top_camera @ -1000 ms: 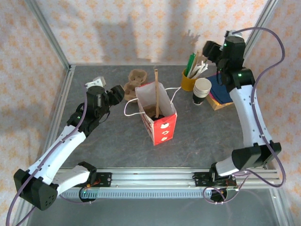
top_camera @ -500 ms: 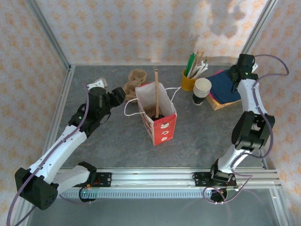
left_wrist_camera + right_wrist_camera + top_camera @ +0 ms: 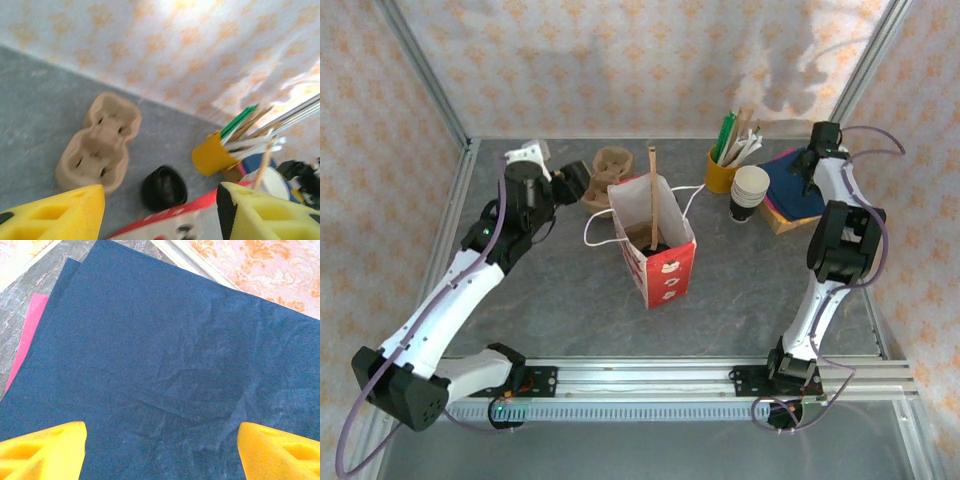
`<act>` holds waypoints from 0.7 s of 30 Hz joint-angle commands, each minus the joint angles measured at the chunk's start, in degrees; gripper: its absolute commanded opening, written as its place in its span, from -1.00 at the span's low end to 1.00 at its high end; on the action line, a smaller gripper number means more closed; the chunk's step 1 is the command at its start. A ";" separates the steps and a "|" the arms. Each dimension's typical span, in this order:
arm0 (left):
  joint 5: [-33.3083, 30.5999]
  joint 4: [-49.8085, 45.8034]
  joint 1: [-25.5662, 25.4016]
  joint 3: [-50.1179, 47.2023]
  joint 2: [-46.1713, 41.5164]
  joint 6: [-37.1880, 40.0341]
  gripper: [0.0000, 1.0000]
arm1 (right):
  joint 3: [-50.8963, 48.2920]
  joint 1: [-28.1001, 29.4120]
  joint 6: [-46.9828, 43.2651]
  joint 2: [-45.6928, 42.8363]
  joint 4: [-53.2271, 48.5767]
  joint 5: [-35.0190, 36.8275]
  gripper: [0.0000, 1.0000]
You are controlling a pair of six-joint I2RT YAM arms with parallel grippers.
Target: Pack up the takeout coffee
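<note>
Your left gripper [image 3: 572,183] is at upper left by the cardboard carrier [image 3: 610,162], fingers apart and empty. The paper cup [image 3: 750,190] stands open-topped just beside the yellow cup [image 3: 720,176], upper right. The black lid [image 3: 164,186] lies between carrier and red bag [image 3: 665,270]. Your right gripper [image 3: 160,440] is over the blue napkins [image 3: 165,365], fingers spread and empty.

A black lid [image 3: 164,187] lies between a pulp cup carrier [image 3: 99,142] and a yellow stirrer cup [image 3: 212,156].
</note>
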 commanded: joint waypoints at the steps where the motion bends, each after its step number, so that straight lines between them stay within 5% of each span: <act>1: 5.27 0.65 0.69 6.38 3.94 5.11 0.24 | 2.64 -0.32 -0.80 2.04 -2.72 2.03 0.58; 9: 17.78 -3.79 -1.09 25.14 20.39 11.45 0.19 | 3.39 -0.34 -1.24 4.70 -3.40 2.58 0.58; 21: 20.31 -15.11 -5.84 44.12 41.00 19.95 0.10 | 3.57 -0.34 -1.75 5.00 -3.59 2.67 0.57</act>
